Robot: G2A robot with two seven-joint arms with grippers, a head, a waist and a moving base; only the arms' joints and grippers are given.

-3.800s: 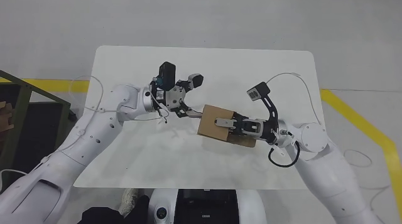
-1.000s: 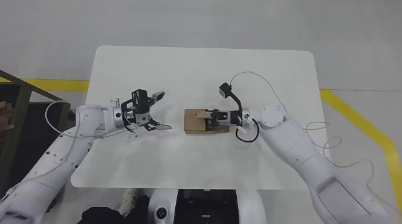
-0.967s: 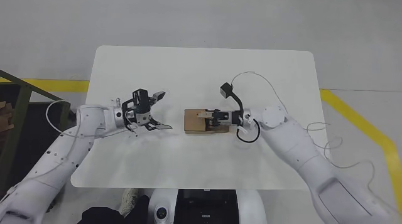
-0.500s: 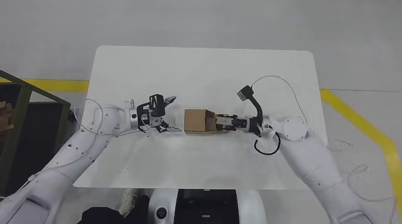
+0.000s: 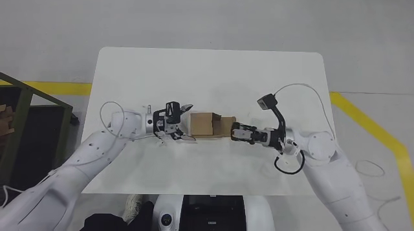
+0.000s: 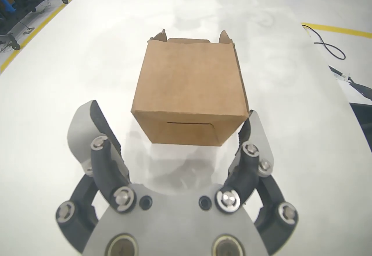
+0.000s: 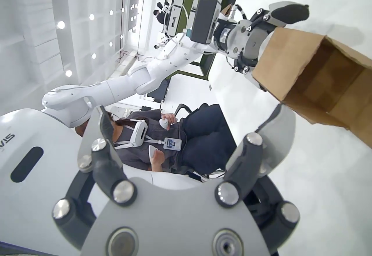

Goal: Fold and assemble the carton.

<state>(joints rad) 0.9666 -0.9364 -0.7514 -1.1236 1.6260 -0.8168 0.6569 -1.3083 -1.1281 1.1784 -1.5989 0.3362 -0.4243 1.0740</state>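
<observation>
Since the carton (image 5: 206,125) lies on its side mid-worktop (image 5: 259,76), the top view is the easy read. The left gripper (image 5: 185,123) is at its closed end and the right gripper (image 5: 234,132) is just beside the open end, so the two face each other along the box.

Left wrist view: the carton (image 6: 189,85) shows its tucked, closed end to the camera, with two flap ears sticking up at the far end. The left gripper (image 6: 173,112) is spread wide around that near end and grips nothing. One finger looks to touch a corner; the other stands apart.

Right wrist view: you look right into the carton's (image 7: 319,71) open mouth, with the left gripper (image 7: 261,33) behind it. The right gripper (image 7: 190,114) is wide and empty too, one finger near the lower flap.

My guess is the open end's flaps are the job now. I'd set the left flat on the closed end as a backstop so the box can't skate. Then fold the small side flaps in first and push the lid flap straight along the box. Pushing downward would probably crush the wall.
</observation>
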